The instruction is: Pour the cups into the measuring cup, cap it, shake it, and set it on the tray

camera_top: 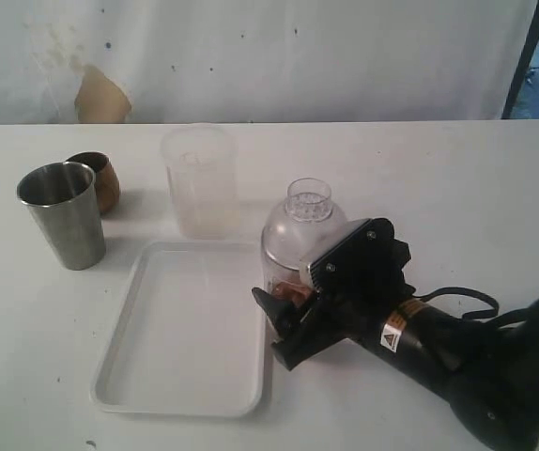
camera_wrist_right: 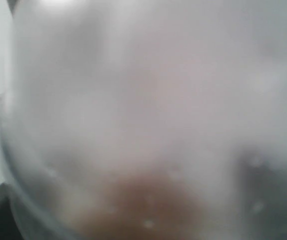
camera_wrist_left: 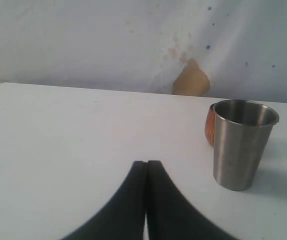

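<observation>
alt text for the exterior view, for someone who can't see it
A black right gripper reaches in at the base of a clear measuring cup topped by a domed cap, beside a white tray on a white table. Farther back stand a steel tumbler, a copper cup and a frosted cup.

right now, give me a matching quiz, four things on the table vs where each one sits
1 steel tumbler
2 copper cup
3 tray
4 dome cap

a on the measuring cup
b behind the tumbler
c flat, in front of the frosted cup
d upright, leftmost

Pairs: 1-d, 2-b, 3-c, 4-a
</observation>
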